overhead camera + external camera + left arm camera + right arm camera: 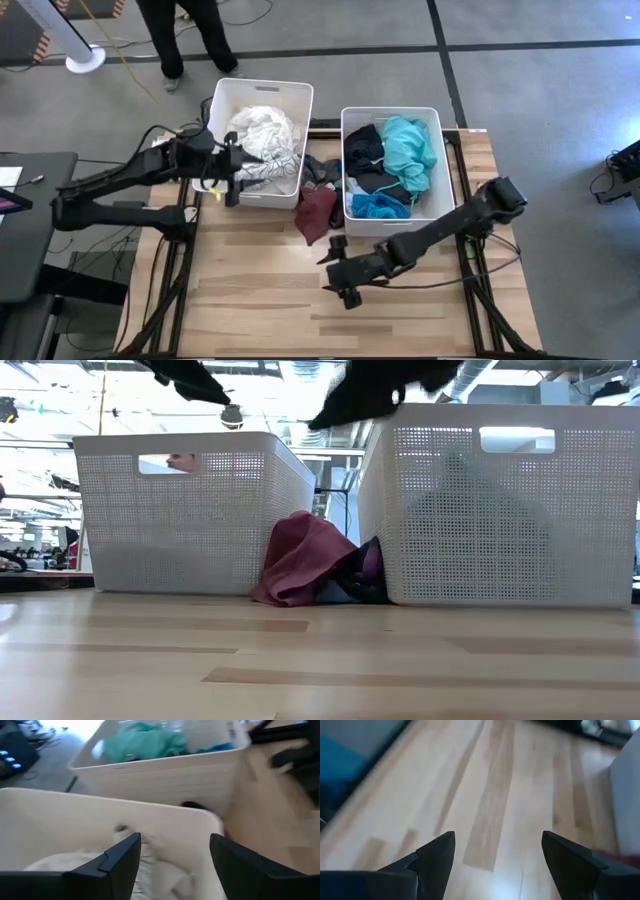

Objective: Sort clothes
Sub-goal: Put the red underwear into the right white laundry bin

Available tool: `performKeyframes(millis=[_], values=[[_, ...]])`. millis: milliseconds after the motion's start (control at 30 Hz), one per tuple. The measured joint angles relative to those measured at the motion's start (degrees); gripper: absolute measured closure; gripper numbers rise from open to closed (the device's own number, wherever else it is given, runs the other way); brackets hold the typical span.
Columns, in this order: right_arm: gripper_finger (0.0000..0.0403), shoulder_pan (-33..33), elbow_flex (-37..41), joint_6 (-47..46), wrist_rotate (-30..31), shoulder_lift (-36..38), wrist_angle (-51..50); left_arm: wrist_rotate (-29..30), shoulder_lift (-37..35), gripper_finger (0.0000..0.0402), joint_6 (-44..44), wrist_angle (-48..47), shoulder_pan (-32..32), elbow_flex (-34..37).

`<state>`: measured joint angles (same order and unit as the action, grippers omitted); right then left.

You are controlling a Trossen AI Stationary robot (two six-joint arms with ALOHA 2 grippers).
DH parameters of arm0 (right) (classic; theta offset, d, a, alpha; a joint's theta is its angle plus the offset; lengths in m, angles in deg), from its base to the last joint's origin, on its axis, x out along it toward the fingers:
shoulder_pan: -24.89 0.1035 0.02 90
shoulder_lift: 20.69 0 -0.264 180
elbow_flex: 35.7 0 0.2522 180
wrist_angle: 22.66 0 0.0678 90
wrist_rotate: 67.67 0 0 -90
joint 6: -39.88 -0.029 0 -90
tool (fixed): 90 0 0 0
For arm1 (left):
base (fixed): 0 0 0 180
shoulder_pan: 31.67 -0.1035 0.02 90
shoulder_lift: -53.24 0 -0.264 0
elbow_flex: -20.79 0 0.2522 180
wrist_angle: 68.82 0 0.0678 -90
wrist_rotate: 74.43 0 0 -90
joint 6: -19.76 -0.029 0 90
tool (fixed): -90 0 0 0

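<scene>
Left gripper (232,172) hangs spread and empty over the near edge of the left bin (290,92), above the whites (262,135) piled inside; the right gripper (338,272) waits wide open over bare table (250,310), holding nothing. Darks and teal (408,148) fill the right bin (436,212), while a maroon garment (317,212) and a dark one lie wedged between the bins. Reaching into that narrow gap risks snagging a bin wall or grabbing both pieces together.

White clothes (262,132); teal garment (410,148); maroon garment (318,212).
</scene>
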<state>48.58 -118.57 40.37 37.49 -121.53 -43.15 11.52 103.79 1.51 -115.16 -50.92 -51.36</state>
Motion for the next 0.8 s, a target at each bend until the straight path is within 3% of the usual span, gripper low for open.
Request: performKeyframes(millis=[167,567,800], values=[[0.0093,-0.3,0.0,1.8,4.3,-5.2,-0.2,0.0,-0.3,0.0171,1.7,-1.4,6.4,0.5],[0.0093,0.0,0.0,8.5,26.5,-13.7,0.0,0.1,1.2,0.0171,5.6,-0.6,22.5,3.4],[0.0119,-1.2,-2.5,9.2,30.6,-18.0,-0.3,1.9,5.3,0.0171,7.1,1.3,31.4,3.4]])
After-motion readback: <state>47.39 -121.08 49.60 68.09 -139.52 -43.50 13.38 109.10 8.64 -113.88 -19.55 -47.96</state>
